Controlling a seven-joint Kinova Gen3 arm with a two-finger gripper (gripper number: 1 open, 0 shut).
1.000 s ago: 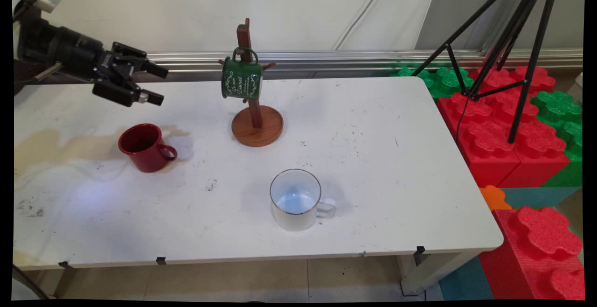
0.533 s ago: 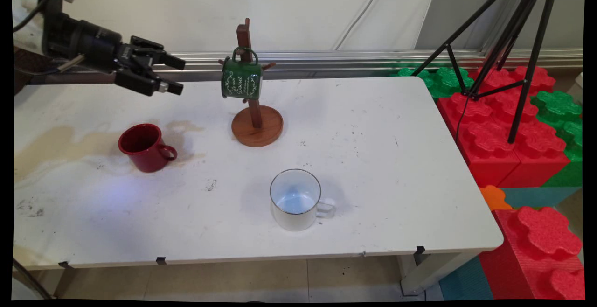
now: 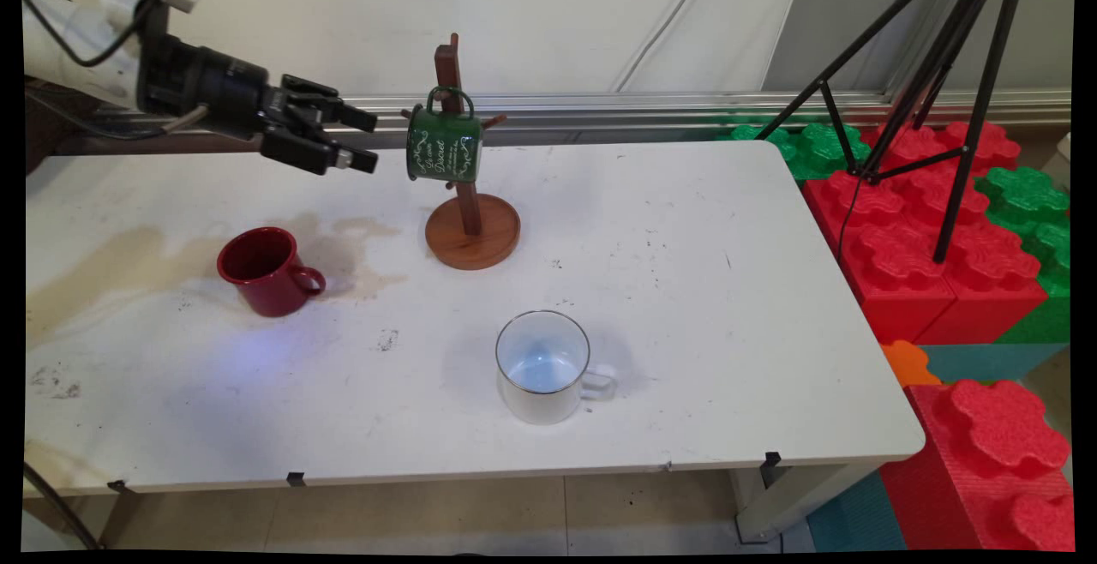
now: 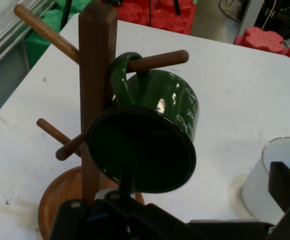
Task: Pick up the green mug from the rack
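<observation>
A green mug [image 3: 444,149] with white lettering hangs by its handle from a peg of the wooden mug tree [image 3: 467,204] at the table's back middle. My gripper [image 3: 371,141] hovers level with it just to its left, open, with nothing between the fingers and a small gap to the mug. In the hand view the green mug's dark open mouth faces me straight ahead, its handle looped over a peg beside the post [image 4: 95,75]. One black finger [image 4: 285,189] shows at the lower right.
A red mug [image 3: 261,271] stands upright on the left of the white table [image 3: 686,307], beside brownish shadows. A white mug [image 3: 542,367] [image 4: 266,186] stands near the front middle. Foam blocks [image 3: 934,238] and a black tripod [image 3: 951,75] fill the right side.
The gripper has travelled right, from above the red mug to just beside the hanging green mug. Its fingers stayed open. The mugs have not moved.
</observation>
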